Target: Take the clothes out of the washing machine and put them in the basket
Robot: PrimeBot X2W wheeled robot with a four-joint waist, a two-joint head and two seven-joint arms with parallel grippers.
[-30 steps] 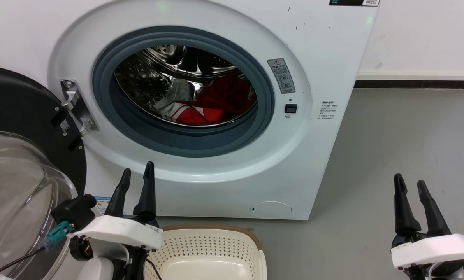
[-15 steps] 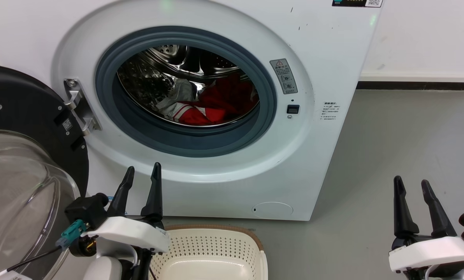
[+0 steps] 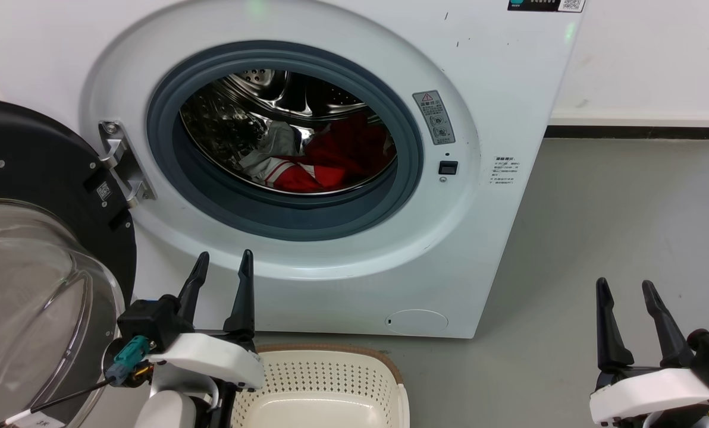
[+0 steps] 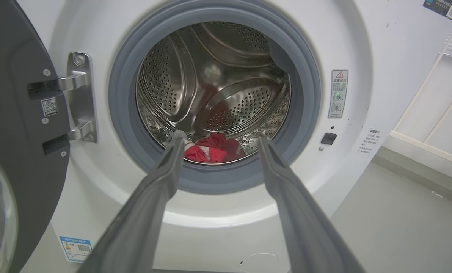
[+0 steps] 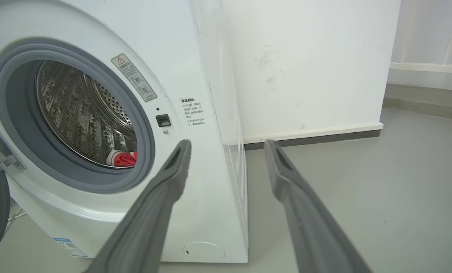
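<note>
You are easing your left gripper (image 3: pixel 225 254), fingers apart and empty, sideways below the washing machine's (image 3: pixel 497 89) opening, your right gripper (image 3: pixel 624 282) idling spread and empty beside it, so the red clothes (image 3: pixel 331 157) are still lying in its drum, not the basket (image 3: pixel 325 348) before it.
</note>
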